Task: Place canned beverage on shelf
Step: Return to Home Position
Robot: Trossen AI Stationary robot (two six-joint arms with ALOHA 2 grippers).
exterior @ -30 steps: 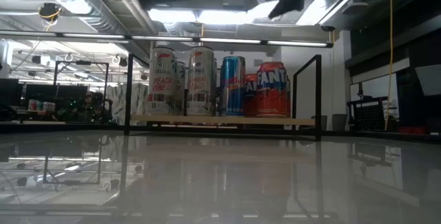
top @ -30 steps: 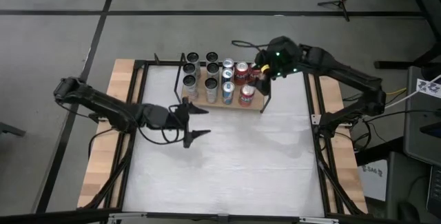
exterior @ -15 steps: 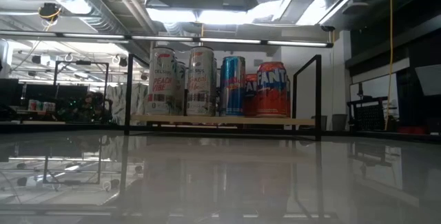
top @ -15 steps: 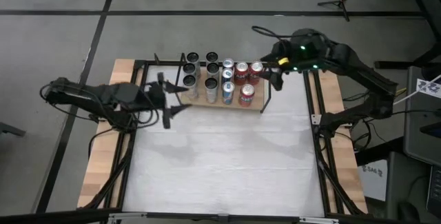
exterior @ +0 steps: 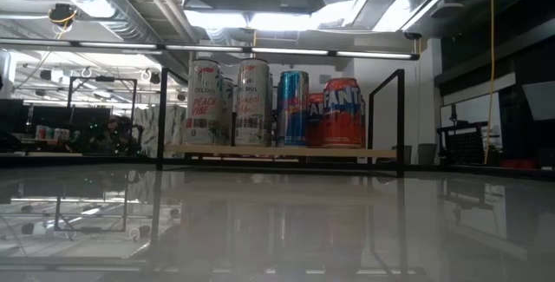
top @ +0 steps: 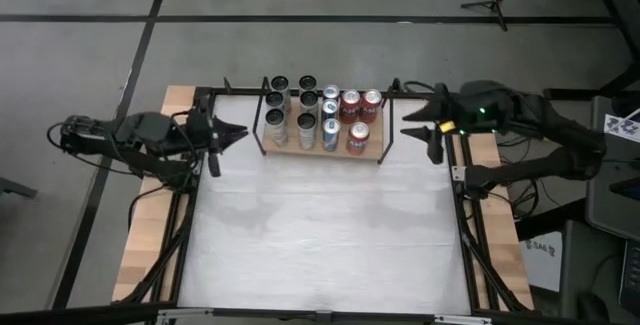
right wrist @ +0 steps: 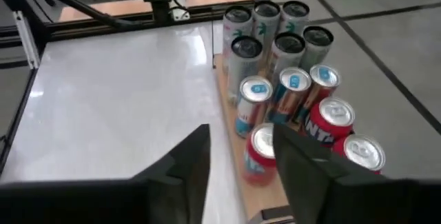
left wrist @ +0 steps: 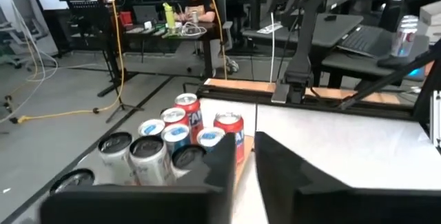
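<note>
Pulled back from the shelf (top: 375,147) since a moment ago, my left gripper (top: 226,145) and right gripper (top: 420,135) flank it, fingers closing; soda cans (top: 327,127) stand in rows on it at the table's (top: 320,235) far edge.

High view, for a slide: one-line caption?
Upright soda cans crowd a small light-wood shelf with black rod uprights; closing left gripper and right gripper flank it.

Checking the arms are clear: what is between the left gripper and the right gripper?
The high view shows the shelf, loaded with soda cans, standing between the left gripper and the right gripper, touching neither.
</note>
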